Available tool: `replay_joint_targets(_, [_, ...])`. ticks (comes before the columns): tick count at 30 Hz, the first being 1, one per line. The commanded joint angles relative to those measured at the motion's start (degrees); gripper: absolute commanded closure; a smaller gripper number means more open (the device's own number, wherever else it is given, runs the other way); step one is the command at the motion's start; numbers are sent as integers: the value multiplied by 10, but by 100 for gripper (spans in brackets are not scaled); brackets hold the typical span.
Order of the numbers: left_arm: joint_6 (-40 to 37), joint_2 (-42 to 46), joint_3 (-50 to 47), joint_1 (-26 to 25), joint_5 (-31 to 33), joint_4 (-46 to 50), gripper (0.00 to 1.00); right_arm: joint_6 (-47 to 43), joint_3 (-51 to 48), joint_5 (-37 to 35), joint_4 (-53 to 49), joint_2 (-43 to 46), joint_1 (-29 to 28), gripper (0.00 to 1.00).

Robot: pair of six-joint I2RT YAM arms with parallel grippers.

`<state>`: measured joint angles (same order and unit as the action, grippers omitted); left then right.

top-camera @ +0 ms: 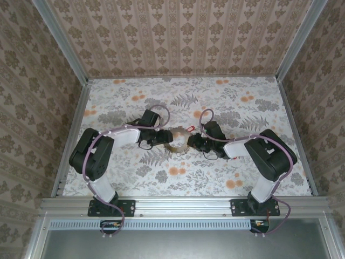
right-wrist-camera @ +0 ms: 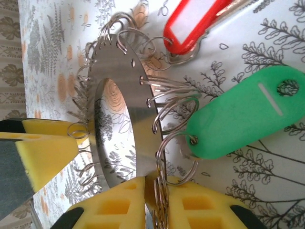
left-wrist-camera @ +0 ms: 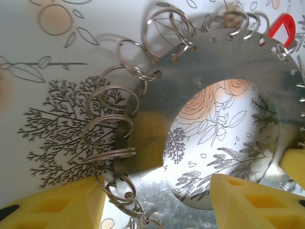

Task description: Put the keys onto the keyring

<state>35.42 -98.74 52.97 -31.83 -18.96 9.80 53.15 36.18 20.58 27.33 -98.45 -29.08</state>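
Just beside keyring (right-wrist-camera: 123, 67), green tag (right-wrist-camera: 243, 114) — red tag (right-wrist-camera: 195, 21)

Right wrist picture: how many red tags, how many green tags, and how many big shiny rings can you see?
Red tag: 1
Green tag: 1
Big shiny ring: 1
Total: 3
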Motion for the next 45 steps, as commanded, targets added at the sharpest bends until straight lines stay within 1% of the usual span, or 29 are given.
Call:
replay_joint_targets(1, [18,27,-12,3,13,-6,37,-1,-15,-5,22,30,5,84])
replay_joint_targets(4, [35,44,-30,8,11,-22,34,1,-25,-2,26,51,10,89])
replay_joint_targets(9, [73,78,-56,34,-24,-62,26,12,-41,11,41,92,21,90])
replay_joint_targets(13, [107,105,-76,53,-56,-103,23,26,-50,34,62,124,31,91])
replay_joint_targets(14, [118,112,-82,53,-64,-119,23,32,-53,37,71,134,34,91])
replay_joint_targets(15, [133,119,-92,71,-75,-146,22,37,-58,40,83,145,35,91])
replay_joint_targets(19, [202,139,-129,88,-111,-274,18,51,-64,37,92,184,38,91])
replay_joint_targets(20, [217,141,-134,91,-117,-298,18,51,-63,36,86,212,40,91])
replay_joint_targets(24, [247,143,-129,90,-142,-349,19,53,-58,33,62,257,43,90])
replay_joint_targets(26, [253,142,-124,88,-152,-361,23,55,-57,29,53,276,43,90])
replay_joint_targets(29, [270,141,-124,84,-166,-404,28,58,-54,23,40,299,43,90])
replay_joint_targets(33, [296,138,-126,76,-194,-479,28,58,-51,16,27,316,43,89])
replay_joint_targets(37, [316,143,-139,71,-183,-526,21,60,-54,3,18,323,42,90])
replay_joint_targets(38, [320,146,-145,71,-163,-530,20,62,-55,-2,18,324,43,90])
replay_joint_targets(43, [312,177,-173,70,-113,-513,15,69,-64,-19,16,331,42,90])
replay_joint_targets(45, [300,190,-176,69,-105,-501,13,68,-61,-17,16,334,43,90])
